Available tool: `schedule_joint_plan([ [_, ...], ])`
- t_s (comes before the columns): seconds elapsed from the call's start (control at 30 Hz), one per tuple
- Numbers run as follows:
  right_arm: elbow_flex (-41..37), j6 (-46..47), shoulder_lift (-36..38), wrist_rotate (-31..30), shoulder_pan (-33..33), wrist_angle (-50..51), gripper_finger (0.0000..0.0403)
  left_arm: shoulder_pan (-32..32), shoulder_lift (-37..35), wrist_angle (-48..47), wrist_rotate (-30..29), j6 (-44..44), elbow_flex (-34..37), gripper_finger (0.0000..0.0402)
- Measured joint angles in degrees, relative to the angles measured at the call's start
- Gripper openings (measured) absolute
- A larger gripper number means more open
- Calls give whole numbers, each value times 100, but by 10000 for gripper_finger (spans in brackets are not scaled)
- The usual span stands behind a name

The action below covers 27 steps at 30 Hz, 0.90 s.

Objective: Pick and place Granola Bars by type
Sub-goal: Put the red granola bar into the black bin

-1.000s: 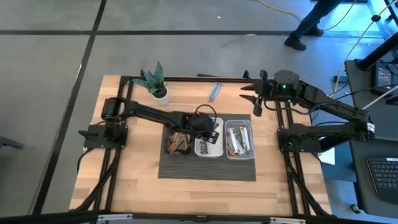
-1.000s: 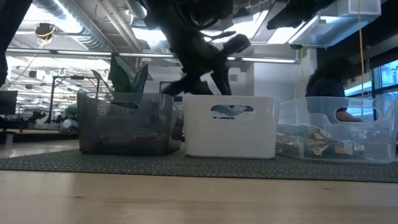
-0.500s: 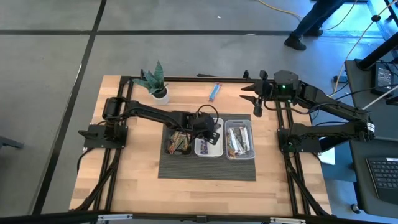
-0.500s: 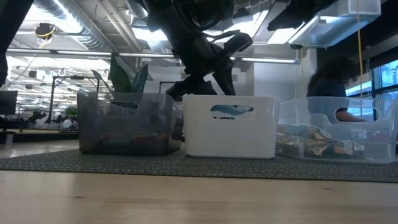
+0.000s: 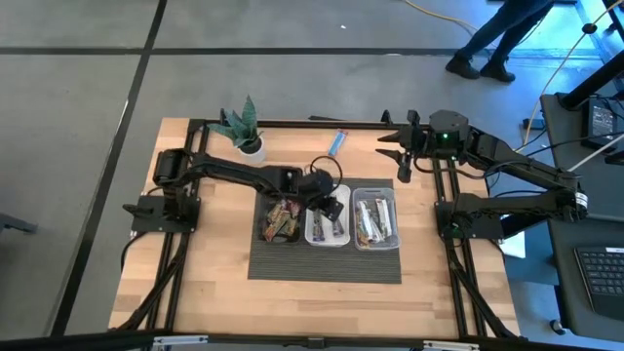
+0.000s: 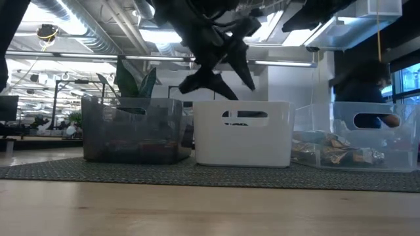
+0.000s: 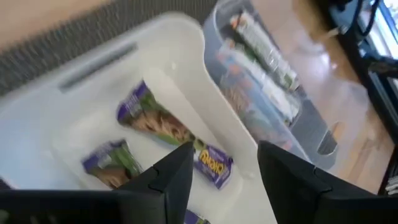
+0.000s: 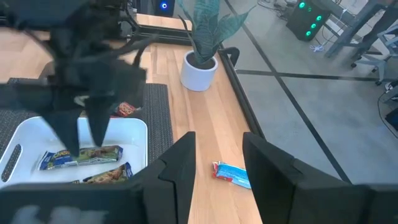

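Shiny purple-green Granola Bars (image 7: 166, 134) lie loose on the floor of the white tray (image 5: 327, 234), the middle one of three on the dark mat (image 5: 322, 265); more bars fill the black tray (image 5: 280, 222) on one side and the clear tray (image 5: 375, 220) on the other, and one blue bar (image 5: 337, 143) sits alone on bare wood near the far edge, well apart from the trays. Left gripper (image 5: 332, 210) hangs over the white tray with fingers spread and nothing between them, so the drop looks done or a new pick is pending. Judged next step is fetching the stray blue bar: lift straight up first so the fingers clear the tray wall, then travel over the wood, come down with fingers straddling the bar's short width, close gently since the wrapper is thin and slick. Right gripper (image 5: 402, 154) waits at the far right corner near that bar, fingers apart and empty; it is closer, so either arm must avoid crossing the other. Potted plant (image 5: 245, 132) stands at the far left, beside the left arm's path. Open wood in front of the mat is free; tray walls touch or nearly touch, leaving little room between them
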State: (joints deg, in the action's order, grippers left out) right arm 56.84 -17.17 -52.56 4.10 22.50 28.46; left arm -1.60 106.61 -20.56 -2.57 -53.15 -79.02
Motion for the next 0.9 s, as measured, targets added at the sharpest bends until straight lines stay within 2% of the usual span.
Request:
schedule_joint_plan([
  [0.27,0,8,0,0,0,-18,136,-489,-341,662,-238,1120,-4,182],
  [0.47,0,11,0,0,0,-167,136,-1144,-357,1005,133,1813,-4,224],
  [0.6,0,13,0,0,0,-276,136,-1604,-357,1014,131,2294,-4,260],
  [0.8,0,13,2,-2,0,-406,136,-2198,-357,1090,-675,2725,-2,296],
  [0.9,0,13,2,-35,0,-410,136,-2503,-357,1081,-694,2643,-2,299],
])
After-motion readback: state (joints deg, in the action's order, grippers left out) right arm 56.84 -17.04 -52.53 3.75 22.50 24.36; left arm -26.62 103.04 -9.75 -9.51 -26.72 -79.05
